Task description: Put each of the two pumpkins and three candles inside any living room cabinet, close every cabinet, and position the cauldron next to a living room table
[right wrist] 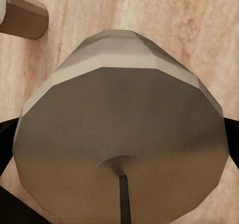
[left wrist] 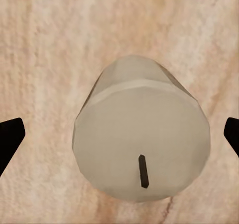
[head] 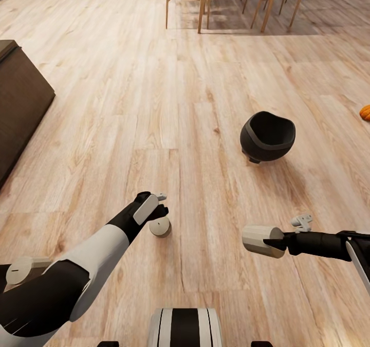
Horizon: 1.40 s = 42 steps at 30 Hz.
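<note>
Landmark: round black wide-mouthed cauldron (head: 267, 136), standing upright on the pale wood-plank floor (head: 154, 105), mouth facing up.

L gripper (head: 160, 219): on the robot's side of the cauldron and off to the L, hanging directly over a short stubby grey-olive candle (head: 160, 227) that stands upright on the floor. L wrist cam: same candle (left wrist: 142, 134) seen from above, dark wick up, black fingers (left wrist: 10, 137) spread wide on either side with floor showing between each tip and the wax. Fingers open, not touching.

R gripper (head: 272, 242): on the robot's side of the cauldron, roughly in line w/ it. Fingers closed on a second grey-olive candle (head: 262, 240), held lying sideways above the floor. R wrist cam: wick end (right wrist: 119, 149) close up, finger edges against both flanks.

Bright-orange ribbed pumpkin (head: 365, 112): on the floor R of the cauldron, partly cut off by frame edge.

Dark-brown low cabinet (head: 18, 100): far L of the cauldron. Pale wooden chair legs (head: 203, 2): well beyond it.
</note>
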### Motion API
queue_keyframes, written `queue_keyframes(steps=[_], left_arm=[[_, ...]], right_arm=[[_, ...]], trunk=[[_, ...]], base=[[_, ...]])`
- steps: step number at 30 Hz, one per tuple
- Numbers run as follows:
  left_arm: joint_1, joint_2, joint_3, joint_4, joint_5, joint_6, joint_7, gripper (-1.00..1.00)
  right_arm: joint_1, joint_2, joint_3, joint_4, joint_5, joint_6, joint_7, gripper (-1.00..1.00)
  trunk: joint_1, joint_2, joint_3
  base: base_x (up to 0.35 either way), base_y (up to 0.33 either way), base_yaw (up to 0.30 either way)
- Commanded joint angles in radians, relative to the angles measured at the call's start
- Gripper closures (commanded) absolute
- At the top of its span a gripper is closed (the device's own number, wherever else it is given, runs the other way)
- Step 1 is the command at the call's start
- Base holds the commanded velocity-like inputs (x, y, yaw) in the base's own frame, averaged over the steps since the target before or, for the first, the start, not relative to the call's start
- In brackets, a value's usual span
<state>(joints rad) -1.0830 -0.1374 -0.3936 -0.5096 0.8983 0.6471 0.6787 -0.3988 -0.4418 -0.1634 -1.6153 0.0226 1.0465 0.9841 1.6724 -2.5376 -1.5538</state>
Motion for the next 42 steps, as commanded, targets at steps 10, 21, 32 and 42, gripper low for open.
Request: queue_keyframes(steps=[10,21,32,42], left_arm=[[-0.001,-0.001,-0.001,-0.004,0.003,0.000,-0.020,-1.00],[-0.001,-0.002,-0.001,-0.004,0.005,0.000,-0.025,-1.00],[0.000,-0.003,0.000,-0.004,0.005,0.000,-0.025,-1.00],[0.000,-0.004,0.000,-0.004,0.006,0.001,-0.025,-1.00]], right_arm=[[0.000,0.000,-0.001,0.000,-0.001,0.001,0.002,1.00],[0.000,0.000,-0.001,0.000,-0.001,0.001,0.002,1.00],[0.000,0.000,-0.001,0.000,-0.001,0.001,0.002,1.00],[0.000,0.000,0.000,0.000,-0.001,0.001,0.002,1.00]], trunk=[[0.000,0.000,0.000],[0.001,-0.001,-0.012],[0.004,-0.002,-0.039],[0.006,-0.003,-0.050]], base=[[0.000,0.000,0.000],[0.000,0.000,0.000],[0.000,0.000,0.000],[0.000,0.000,0.000]])
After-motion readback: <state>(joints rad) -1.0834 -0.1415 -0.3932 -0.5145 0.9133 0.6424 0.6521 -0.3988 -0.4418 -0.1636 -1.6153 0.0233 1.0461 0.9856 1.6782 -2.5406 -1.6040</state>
